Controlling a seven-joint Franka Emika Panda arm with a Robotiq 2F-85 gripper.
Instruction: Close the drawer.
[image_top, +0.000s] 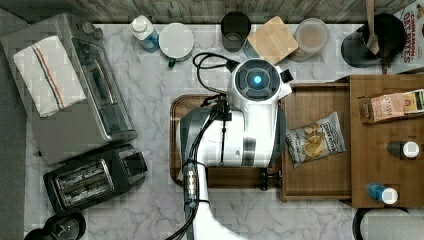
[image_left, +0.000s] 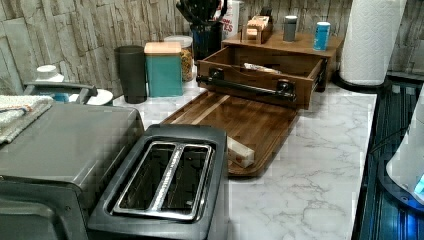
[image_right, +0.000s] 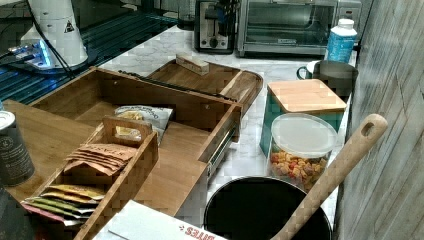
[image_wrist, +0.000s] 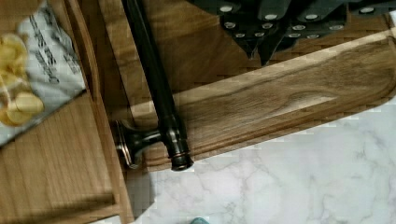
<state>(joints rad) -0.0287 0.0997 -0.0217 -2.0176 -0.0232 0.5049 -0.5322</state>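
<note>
**Drawer stands pulled out over the tray's edge**

The drawer (image_top: 315, 145) sits right of centre in the top view, pulled out of the cabinet (image_top: 385, 145) toward the top view's left. Its long axis runs top to bottom there, with the front panel and dark bar handle (image_wrist: 154, 88) on the side away from the cabinet. In the left view it lies in the upper middle of the frame, front facing the camera. A chip bag (image_top: 316, 139) lies flat inside it.

The counter (image_left: 305, 170) is white veined marble, backed by a grey stone-look wall (image_left: 75, 30). A wooden tray (image_left: 240, 122) lies just in front of the drawer, and the handle hangs above the tray's rim in the wrist view. A toaster (image_left: 167, 182) and a toaster oven (image_top: 75, 85) fill the left of the top view.

The arm (image_top: 250, 120) reaches over the tray, its wrist close to the drawer front. The gripper (image_wrist: 261, 46) appears at the upper edge of the wrist view, above the tray beside the handle; whether its fingers are spread or together, I cannot tell.
</note>
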